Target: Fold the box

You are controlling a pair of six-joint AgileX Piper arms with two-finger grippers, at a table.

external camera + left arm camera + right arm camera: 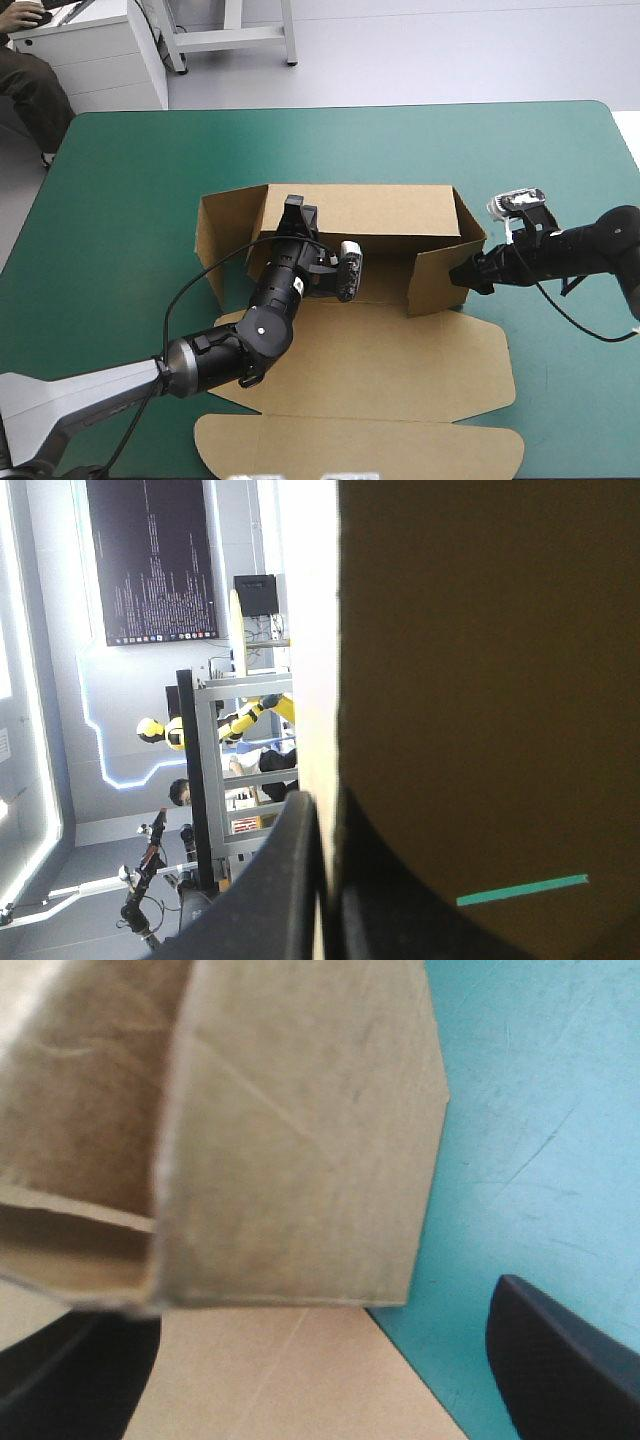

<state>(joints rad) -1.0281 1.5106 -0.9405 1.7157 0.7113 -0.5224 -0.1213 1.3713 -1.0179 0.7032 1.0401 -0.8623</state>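
Observation:
The brown box (380, 360) lies in the middle of the table. Its back wall and both side flaps are raised, and its lid (360, 445) lies flat toward the front. My left gripper (294, 208) reaches over the base and is shut on the top edge of the back wall. In the left wrist view the box (480, 680) board stands between the nearly closed left gripper (325, 805). My right gripper (462, 274) is open at the outer side of the right flap. In the right wrist view that flap of the box (300, 1140) fills the space ahead of the right gripper (300, 1305).
The teal-green cover (350, 140) stretches wide behind the box and to both sides of it. The lid's front edge lies close to the table's front edge. The right arm rests low over the cover near the table's right edge.

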